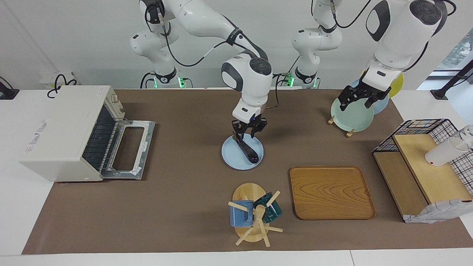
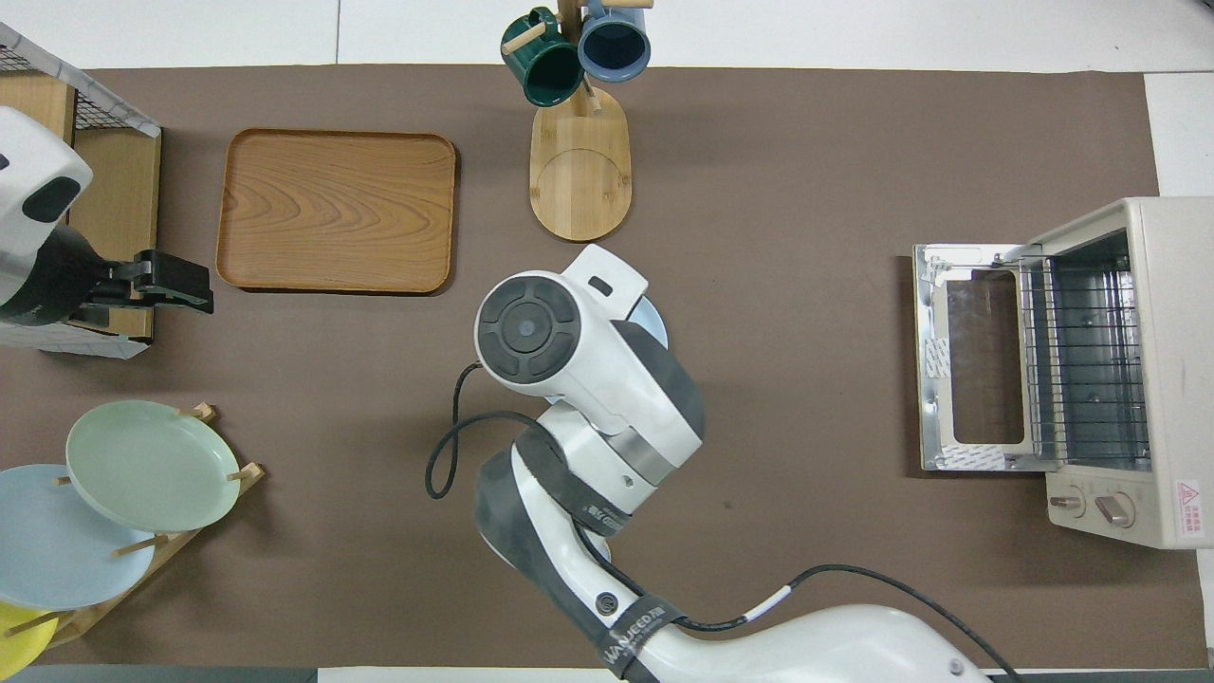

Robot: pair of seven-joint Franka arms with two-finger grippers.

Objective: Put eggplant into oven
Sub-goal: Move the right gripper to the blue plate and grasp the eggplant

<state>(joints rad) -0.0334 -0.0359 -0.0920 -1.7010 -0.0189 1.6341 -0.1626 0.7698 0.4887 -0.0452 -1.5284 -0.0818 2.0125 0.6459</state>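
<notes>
Brown matting covers the table (image 1: 184,207). One eggplant (image 1: 247,150), slim, glossy and nearly black, lies slantwise on one pale blue plate (image 1: 232,157) mid-table, stem end nearer the robots. Over that stem end hangs the right hand (image 1: 247,132), fingers spread (not touching the eggplant, as far as I can see). One oven (image 1: 63,133), cream-white, stands at the right arm's end, door dropped open, rack showing. Near the plate rack waits the left hand (image 1: 357,99), fingers spread. Two mugs (image 1: 255,212) hang on one stand; one wooden tray (image 1: 330,192) lies beside it.
</notes>
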